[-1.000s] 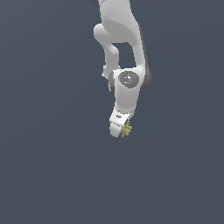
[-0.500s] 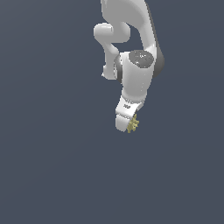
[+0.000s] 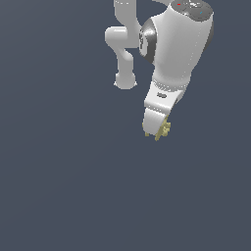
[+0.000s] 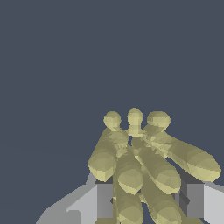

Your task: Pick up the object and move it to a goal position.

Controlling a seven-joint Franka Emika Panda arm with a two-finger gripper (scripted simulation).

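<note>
The object is a small olive-yellow cluster of stubby prongs, peeking out beneath the white gripper in the exterior view. The arm reaches down from above and carries it well off any surface, just right of the centre of that view. In the wrist view the object fills the space between the two fingers, with its prongs fanning outward. The gripper is shut on it.
Only a plain dark grey background surrounds the arm in both views. The arm's white links and its base column stand behind the gripper.
The arm has swung toward the exterior view's right and upward, closer to the camera, carrying the object along in its shut gripper.
</note>
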